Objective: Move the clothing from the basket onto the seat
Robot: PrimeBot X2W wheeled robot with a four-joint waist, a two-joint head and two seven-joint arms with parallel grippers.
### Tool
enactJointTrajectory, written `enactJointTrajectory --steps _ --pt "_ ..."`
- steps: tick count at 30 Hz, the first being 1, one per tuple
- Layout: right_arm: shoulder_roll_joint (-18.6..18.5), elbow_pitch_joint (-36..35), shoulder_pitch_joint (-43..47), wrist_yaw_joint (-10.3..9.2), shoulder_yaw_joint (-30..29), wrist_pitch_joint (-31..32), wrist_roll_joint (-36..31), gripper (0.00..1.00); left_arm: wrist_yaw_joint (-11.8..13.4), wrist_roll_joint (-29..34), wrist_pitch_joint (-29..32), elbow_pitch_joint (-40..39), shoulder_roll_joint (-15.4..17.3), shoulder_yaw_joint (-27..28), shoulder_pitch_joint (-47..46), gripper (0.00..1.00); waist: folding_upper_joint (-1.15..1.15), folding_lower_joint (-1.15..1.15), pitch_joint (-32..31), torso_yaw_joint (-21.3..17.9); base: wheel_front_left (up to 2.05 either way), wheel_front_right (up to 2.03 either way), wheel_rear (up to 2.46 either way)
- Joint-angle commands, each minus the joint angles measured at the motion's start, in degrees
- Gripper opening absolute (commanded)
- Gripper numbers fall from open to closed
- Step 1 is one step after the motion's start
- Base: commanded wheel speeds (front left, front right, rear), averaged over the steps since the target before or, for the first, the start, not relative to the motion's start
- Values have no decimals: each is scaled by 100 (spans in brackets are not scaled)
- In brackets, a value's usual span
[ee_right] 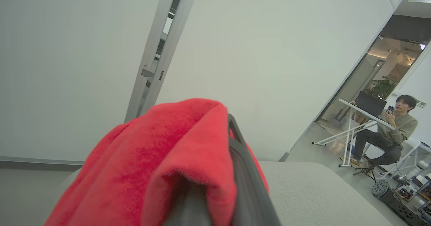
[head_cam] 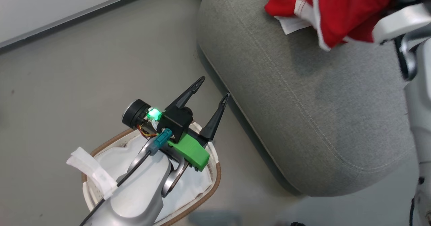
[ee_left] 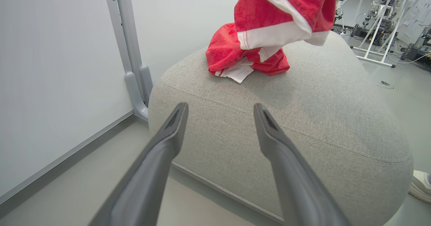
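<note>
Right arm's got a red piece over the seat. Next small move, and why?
Probably lower the right gripper a little and open it. It is shut on the garment, which hangs above the seat beside red fabric lying there. The left gripper is open over the basket, whose visible part shows liner.

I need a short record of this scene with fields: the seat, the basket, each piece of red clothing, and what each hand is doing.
seat: grey cushion, carries one red garment
basket: on the floor beside the seat; white liner visible, no red seen, partly hidden by the left arm
lying garment: crumpled on the seat
hanging garment: held from above, over the seat
left hand: open, holding nothing, over the basket, fingers pointing toward the seat
right hand: shut on the hanging garment
</note>
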Motion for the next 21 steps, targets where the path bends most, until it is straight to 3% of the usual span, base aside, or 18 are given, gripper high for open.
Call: enactJointTrajectory --steps 1,5,11,15,21 --pt "-204 116 -329 -8 -118 -27 -54 0 -10 68 -4 -21 29 -15 -176 100 -1 0 540 645 0 0 0" --pt "-832 536 -1083 -8 -416 -26 -254 0 -19 110 -4 -113 -46 -81 -359 100 -1 0 858 1105 0 0 0" --pt "-1347 1268 -1643 -8 -1039 -19 -460 0 -7 178 -4 -195 -38 -122 -537 100 -1 0 1233 1590 0 0 0" --pt "-1517 1632 -1534 -8 -1303 -20 -600 0 16 176 -3 -270 -68 -111 -581 100 -1 0 1432 1791 0 0 0" --pt "-1384 2008 -1156 -8 -1526 -20 -826 0 32 213 -4 -296 -20 -73 -583 100 -1 0 1602 1783 0 0 0"
